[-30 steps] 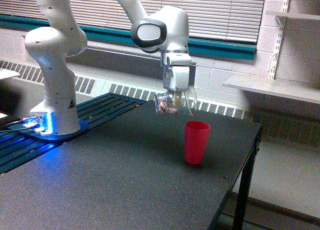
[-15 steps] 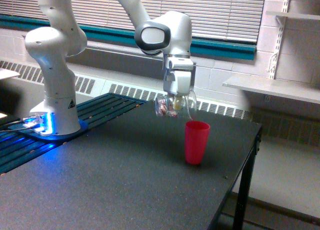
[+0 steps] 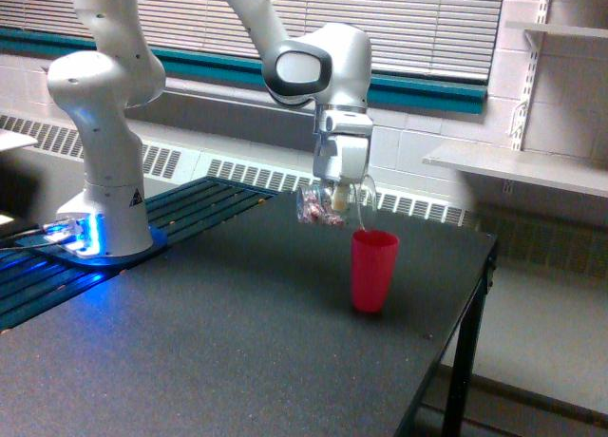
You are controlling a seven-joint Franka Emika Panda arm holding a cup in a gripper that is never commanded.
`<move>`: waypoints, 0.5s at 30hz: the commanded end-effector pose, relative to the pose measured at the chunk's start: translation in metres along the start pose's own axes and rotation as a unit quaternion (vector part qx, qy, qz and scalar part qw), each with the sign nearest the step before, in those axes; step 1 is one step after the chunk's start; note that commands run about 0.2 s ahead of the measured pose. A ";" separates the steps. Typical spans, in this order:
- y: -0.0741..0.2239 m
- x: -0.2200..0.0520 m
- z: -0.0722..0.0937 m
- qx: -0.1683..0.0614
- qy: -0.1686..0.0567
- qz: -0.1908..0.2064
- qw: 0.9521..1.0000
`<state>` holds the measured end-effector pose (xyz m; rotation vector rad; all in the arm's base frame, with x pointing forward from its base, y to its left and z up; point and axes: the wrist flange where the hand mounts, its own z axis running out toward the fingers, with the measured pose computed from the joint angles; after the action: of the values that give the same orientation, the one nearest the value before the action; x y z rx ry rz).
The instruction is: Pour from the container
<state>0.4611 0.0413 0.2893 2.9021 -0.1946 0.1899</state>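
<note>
Container (image 3: pixel 321 207), pinched in the end effector (image 3: pixel 339 198), hangs tilted just above the pink cup (image 3: pixel 373 270); next, tip further over its rim.

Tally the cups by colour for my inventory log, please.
Clear container, held in the gripper: 1
Pink-red cup, standing on the table: 1
Total: 2
</note>
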 end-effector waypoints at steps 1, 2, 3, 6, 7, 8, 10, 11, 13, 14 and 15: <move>0.005 0.005 0.001 -0.011 -0.001 0.009 1.000; 0.006 0.005 0.001 -0.013 -0.001 0.009 1.000; 0.007 0.006 0.001 -0.016 -0.002 0.009 1.000; 0.008 0.007 0.002 -0.021 -0.005 0.010 1.000; 0.009 0.007 0.002 -0.022 -0.006 0.010 1.000; 0.009 0.008 0.002 -0.025 -0.007 0.010 1.000; 0.009 0.009 0.002 -0.028 -0.009 0.007 1.000; 0.009 0.009 0.003 -0.030 -0.010 0.005 0.999; 0.008 0.010 0.002 -0.032 -0.011 0.002 0.999; 0.008 0.011 0.002 -0.034 -0.012 0.001 0.999; 0.007 0.011 0.002 -0.036 -0.011 0.000 0.999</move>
<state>0.4674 0.0325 0.2888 2.8517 -0.1959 0.1498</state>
